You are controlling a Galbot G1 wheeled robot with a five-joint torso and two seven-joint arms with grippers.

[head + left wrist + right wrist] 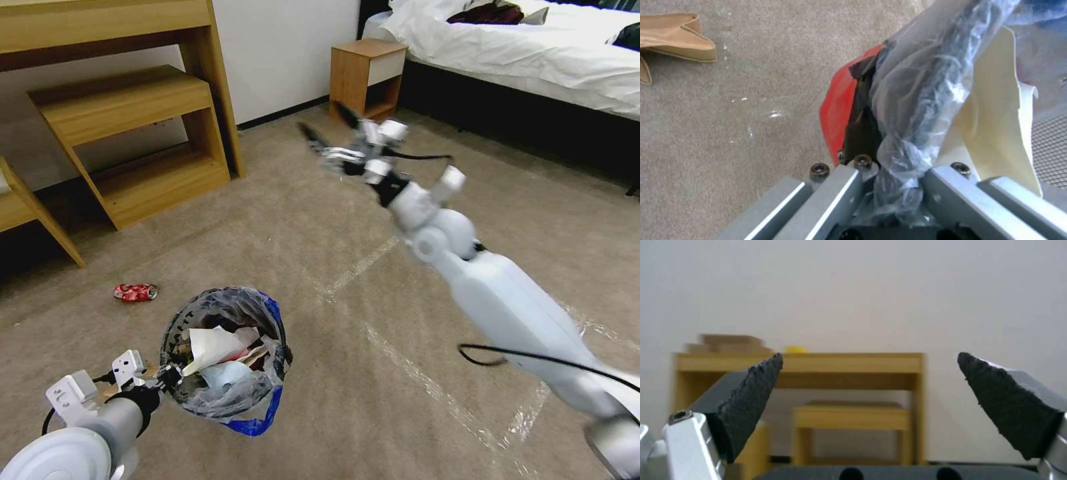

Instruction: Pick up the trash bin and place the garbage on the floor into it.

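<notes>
Pinching the trash bin [223, 353] by its bagged rim, the left pincer [167, 377] is keeping it aloft over the floor [373, 400] for loading; a crushed can [135, 292] is lying nearby; the right pincer [327, 137] is being held spread, raised forward, empty.

The left gripper [889, 173] pinches the trash bin [838, 110] at its black rim and crinkled plastic liner, above the carpeted floor [729, 133]; tan cardboard [673, 36] lies apart.
</notes>
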